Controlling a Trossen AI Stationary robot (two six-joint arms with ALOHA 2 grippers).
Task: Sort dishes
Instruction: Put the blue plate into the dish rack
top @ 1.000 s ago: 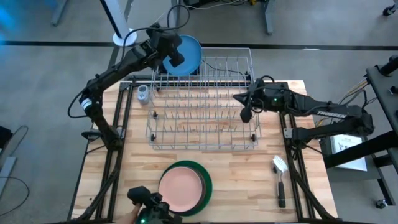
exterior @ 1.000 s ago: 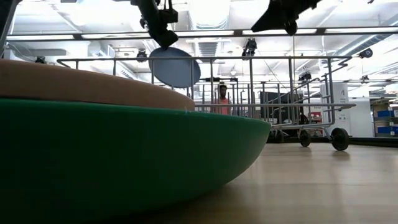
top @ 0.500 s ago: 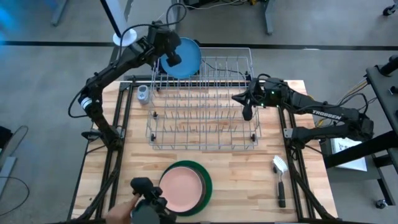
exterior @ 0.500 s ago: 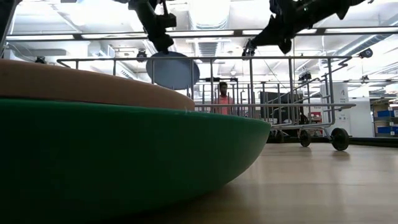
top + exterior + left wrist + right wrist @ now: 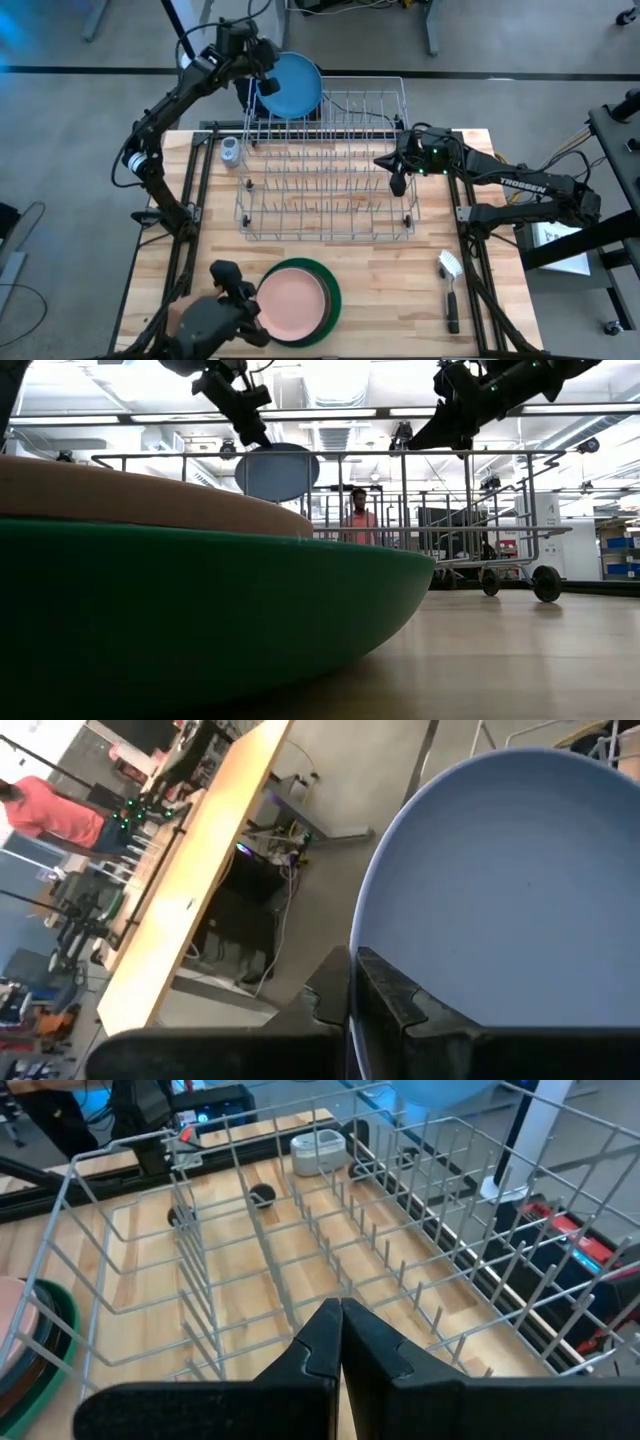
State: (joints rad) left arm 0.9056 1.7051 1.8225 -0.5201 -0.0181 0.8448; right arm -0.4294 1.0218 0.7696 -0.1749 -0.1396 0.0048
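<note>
Fingers of the left gripper [image 5: 262, 80] are pinched tight on the rim of the light blue plate [image 5: 291, 85]. The plate is held tilted in the air, right next to the gripper, up above the far rim of the grey wire rack [image 5: 325, 165]. From the low camera the plate [image 5: 277, 471] hangs just under the gripper [image 5: 250, 436], level with the rack's top rail.

So the step in hand looks like this: put the blue plate into the rack. Next, I think, the plate must turn upright and come down between two rows of wire pins, so its edge slips into a slot. Only then should the fingers let go.

Farther from that hand, the right gripper [image 5: 396, 181] waits over the rack's other end. Its fingers are pressed together with nothing in them.

Well away from both grippers, near the front of the table [image 5: 400, 300], the pale pink plate [image 5: 291, 302] lies flat on the green plate [image 5: 330, 295]. They have not been sorted yet. A white-headed brush [image 5: 450, 288] lies on the table to the side of them.
</note>
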